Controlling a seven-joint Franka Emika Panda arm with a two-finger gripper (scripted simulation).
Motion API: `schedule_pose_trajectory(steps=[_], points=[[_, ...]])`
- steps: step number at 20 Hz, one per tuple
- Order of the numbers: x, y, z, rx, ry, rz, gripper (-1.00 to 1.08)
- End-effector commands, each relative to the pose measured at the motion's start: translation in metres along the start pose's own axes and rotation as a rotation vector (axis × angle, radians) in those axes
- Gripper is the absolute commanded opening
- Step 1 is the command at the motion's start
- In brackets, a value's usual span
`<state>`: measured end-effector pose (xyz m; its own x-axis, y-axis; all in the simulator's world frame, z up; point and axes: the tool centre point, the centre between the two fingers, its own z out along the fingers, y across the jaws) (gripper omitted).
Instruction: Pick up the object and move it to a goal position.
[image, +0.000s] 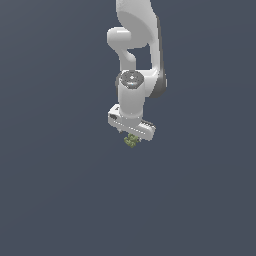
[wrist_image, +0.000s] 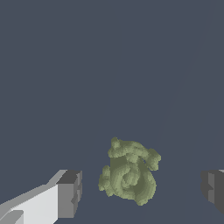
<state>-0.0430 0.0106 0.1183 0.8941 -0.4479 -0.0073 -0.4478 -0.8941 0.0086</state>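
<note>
The object (wrist_image: 129, 173) is a small olive-green lumpy thing. In the wrist view it lies between my two fingers, touching neither; one grey fingertip (wrist_image: 70, 193) stands well to one side and the other at the frame's edge. My gripper (wrist_image: 142, 192) is open, its jaws wide apart. In the exterior view the white gripper (image: 131, 137) points down from the arm, and the object (image: 130, 141) shows just below the hand, partly hidden by it.
A plain dark grey surface (image: 60, 190) fills both views. The white arm (image: 135, 50) rises behind the gripper to the top of the exterior view. No goal marker shows.
</note>
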Motion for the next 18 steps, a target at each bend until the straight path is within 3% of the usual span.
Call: schedule_pose_trajectory(steps=[1,10,18], points=[[-0.005,-0.001,0.004,0.002,0.001,0.066,1.00],[-0.020,-0.003,0.014,0.008,0.005,0.238,1.00],[-0.025,-0.004,0.018,0.010,0.006,0.302,1.00]])
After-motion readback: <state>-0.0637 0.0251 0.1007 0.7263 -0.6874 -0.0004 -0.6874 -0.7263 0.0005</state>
